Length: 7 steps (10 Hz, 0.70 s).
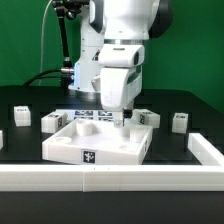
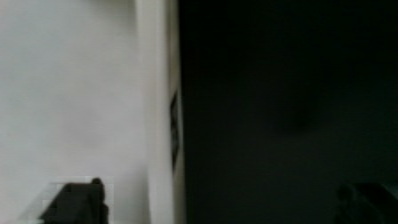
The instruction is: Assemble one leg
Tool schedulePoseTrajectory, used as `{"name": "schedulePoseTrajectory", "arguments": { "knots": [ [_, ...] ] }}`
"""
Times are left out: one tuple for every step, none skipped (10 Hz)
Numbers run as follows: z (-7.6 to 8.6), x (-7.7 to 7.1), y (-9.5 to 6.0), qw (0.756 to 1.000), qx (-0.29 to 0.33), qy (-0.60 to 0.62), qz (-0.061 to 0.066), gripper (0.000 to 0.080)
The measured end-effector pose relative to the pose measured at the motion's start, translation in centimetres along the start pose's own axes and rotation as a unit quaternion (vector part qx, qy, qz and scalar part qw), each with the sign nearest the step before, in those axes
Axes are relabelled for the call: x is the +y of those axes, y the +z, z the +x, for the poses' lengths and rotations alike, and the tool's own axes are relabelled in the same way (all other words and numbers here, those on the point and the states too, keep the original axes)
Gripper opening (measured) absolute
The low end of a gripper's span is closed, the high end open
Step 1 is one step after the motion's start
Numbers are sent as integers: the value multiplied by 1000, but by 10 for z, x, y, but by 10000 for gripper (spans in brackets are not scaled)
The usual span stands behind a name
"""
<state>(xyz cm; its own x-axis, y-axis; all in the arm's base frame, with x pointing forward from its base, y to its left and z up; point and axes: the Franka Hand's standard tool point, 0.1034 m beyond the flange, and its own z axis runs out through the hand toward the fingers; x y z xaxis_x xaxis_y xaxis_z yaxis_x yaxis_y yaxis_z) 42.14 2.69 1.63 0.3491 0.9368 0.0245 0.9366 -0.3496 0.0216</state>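
Where hand (image 1: pixel 122 119) hangs: low over panel's (image 1: pixel 95 146) far edge.
Hand state: fingers (image 2: pixel 75 202) wide apart, nothing seen gripped.
Leg (image 1: pixel 50 121): on surface (image 1: pixel 15 146), just beside panel.

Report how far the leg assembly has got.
Done: nothing certain; the white panel shows no part standing on it. In hand: the gripper hangs low at the far edge of the panel, fingers apart in the wrist view, clamping nothing. Left: grasp a loose leg and fit it.

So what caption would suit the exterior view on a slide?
Gripper hangs over the far edge of the panel; a loose leg lies beside it.
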Motion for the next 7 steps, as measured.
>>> {"name": "schedulePoseTrajectory", "arguments": {
  "knots": [
    [-2,0,6,1000,1,3,2,650],
    [-2,3,10,1000,1,5,3,650],
    [-2,7,10,1000,2,6,1,650],
    [-2,9,10,1000,2,7,0,637],
    [-2,8,10,1000,2,7,0,637],
    [-2,8,11,1000,2,7,0,451],
    [-2,8,11,1000,2,7,0,451]
  ]
}}
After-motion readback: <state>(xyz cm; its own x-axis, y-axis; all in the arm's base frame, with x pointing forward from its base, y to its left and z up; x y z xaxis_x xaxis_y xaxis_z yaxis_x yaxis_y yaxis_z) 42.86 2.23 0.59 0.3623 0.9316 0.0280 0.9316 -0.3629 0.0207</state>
